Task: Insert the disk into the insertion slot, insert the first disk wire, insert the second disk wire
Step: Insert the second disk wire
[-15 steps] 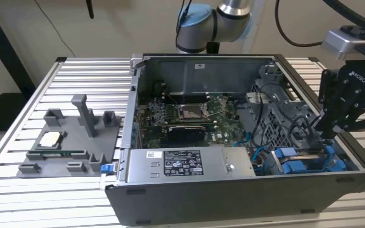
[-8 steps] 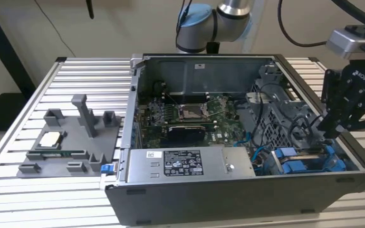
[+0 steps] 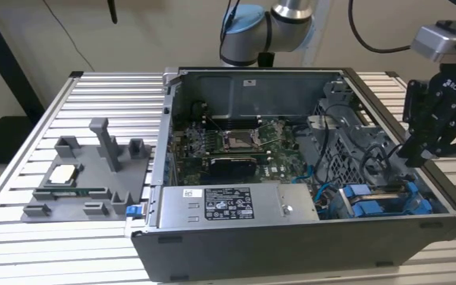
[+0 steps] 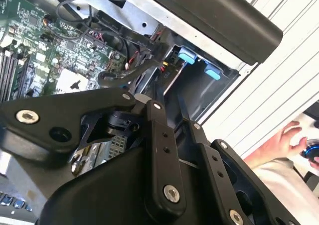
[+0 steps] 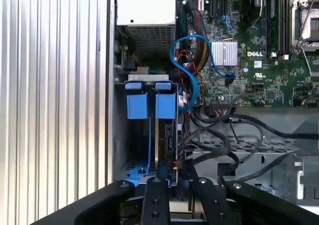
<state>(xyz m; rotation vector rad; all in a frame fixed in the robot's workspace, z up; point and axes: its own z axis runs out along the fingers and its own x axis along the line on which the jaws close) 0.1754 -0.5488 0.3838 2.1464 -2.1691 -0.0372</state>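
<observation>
The disk (image 3: 374,200) stands on edge in its bay at the near corner of the case (image 3: 291,249), on the exterior view's right, and looks seated. The pincer (image 3: 418,159) hangs just above it; it is part open. Wire work here probably wants a straight, square approach. Black cables (image 5: 234,135) and a blue cable (image 5: 187,75) crowd the bay, and the power-supply box (image 3: 236,205) lies to its left.

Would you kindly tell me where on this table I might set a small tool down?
The slatted table is bare in front of the grey tray, at the exterior view's left, and in the strip behind it. The computer case is crowded, worst at the corner with the blue carriers and cables, where the gripper hangs.
</observation>
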